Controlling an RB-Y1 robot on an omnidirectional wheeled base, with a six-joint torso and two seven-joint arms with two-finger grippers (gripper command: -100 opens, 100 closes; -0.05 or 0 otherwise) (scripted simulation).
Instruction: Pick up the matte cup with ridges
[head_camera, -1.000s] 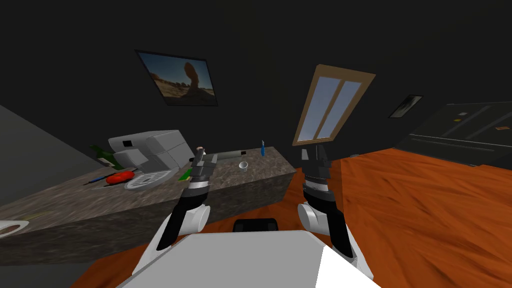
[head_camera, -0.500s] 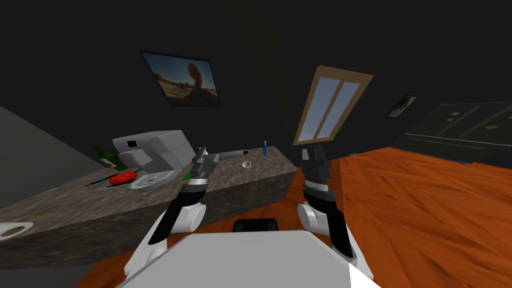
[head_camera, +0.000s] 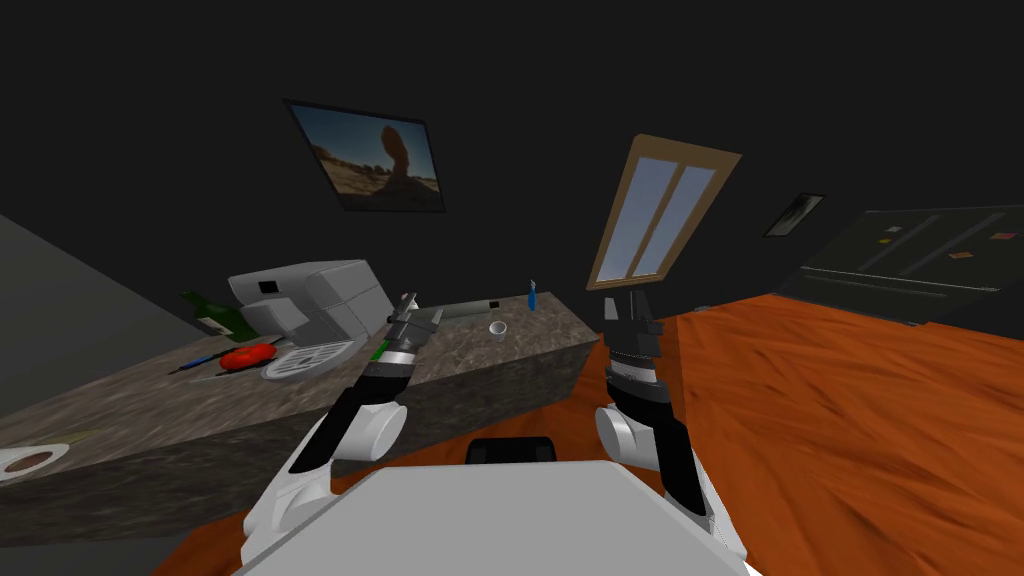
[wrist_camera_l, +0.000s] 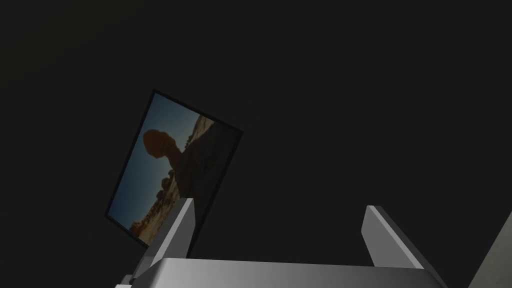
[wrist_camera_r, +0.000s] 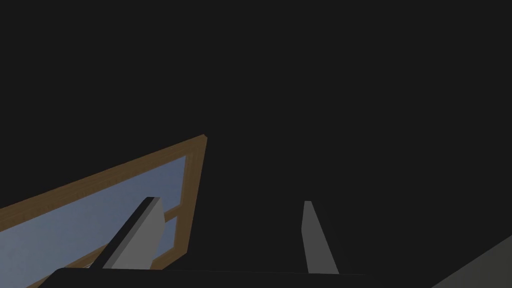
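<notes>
White cup (head_camera: 497, 330) is sitting upright on the counter (head_camera: 470, 348), near the left gripper (head_camera: 412, 308), to its right, not touching. Wrist views are showing left gripper and right gripper (wrist_camera_r: 230, 200) both spread wide, holding nothing.

Small white cup (head_camera: 497, 331) upright on stone counter (head_camera: 520, 350)

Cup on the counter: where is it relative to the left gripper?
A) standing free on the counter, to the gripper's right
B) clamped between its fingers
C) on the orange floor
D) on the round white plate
A: the cup stands on the speckled counter, apart from the open left gripper and off to its right.
</notes>
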